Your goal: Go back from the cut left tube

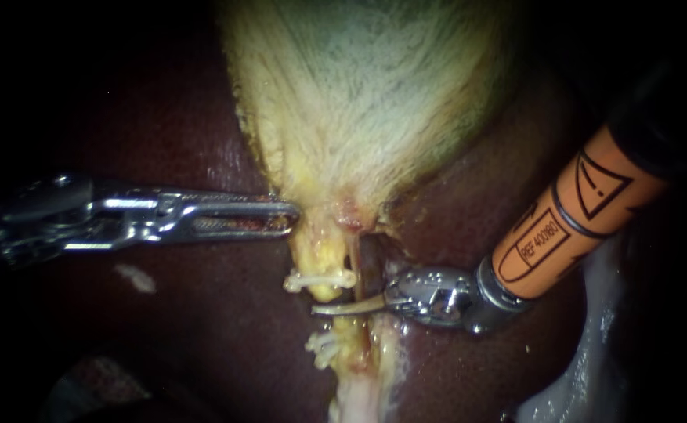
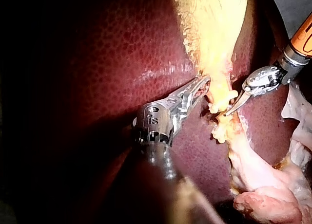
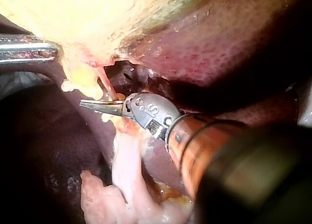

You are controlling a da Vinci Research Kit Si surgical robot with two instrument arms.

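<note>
The liver (image 1: 194, 345) is what's carrying everything for me here, dark red and wet-shiny, spreading out on both sides. Lying right on it is the gallbladder (image 1: 367, 102), pale yellow-green and tapering down to a narrow neck. Below that is the yellowish left tube (image 1: 321, 254) with a white clip (image 1: 321, 280) across it, then a gap, then its other clipped end (image 1: 329, 345). Over at the lower right, a whitish, glistening strip of tissue (image 1: 586, 360) sits on the liver too.
</note>
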